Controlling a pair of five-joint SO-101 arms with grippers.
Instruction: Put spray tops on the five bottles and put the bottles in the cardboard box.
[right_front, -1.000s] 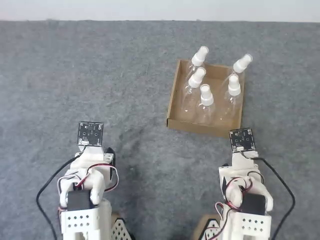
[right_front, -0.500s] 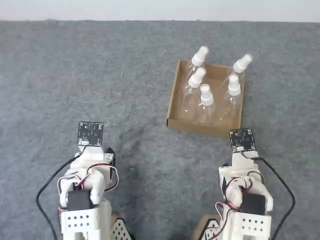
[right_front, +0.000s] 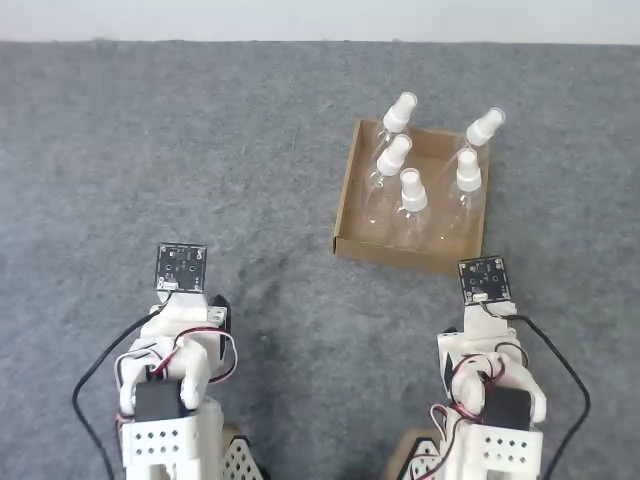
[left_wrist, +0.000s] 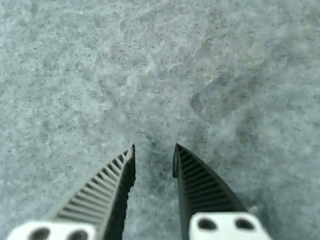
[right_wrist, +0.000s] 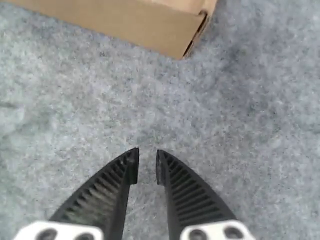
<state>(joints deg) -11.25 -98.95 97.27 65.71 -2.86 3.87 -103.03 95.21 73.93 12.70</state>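
Since all five bottles (right_front: 412, 215) stand upright in the cardboard box (right_front: 346, 190), each wearing a white spray top (right_front: 411, 186), I judge there is nothing left on the table to fetch. The box sits on the far right, its near wall (right_wrist: 150, 25) just beyond the right gripper (right_wrist: 147, 152), straight ahead of its jaws. The bottles' long axes run up and down, so any further grasp would have to come at a neck from the side or from above. The right arm (right_front: 490, 380) is much the nearer; the left arm (right_front: 170, 375) is well apart from the box, off to the near left. The right jaws are drawn almost together on nothing. The left gripper (left_wrist: 154, 150) has its jaws a little spread, empty, over bare grey carpet (right_front: 200, 150). Nothing stands between arm and box.
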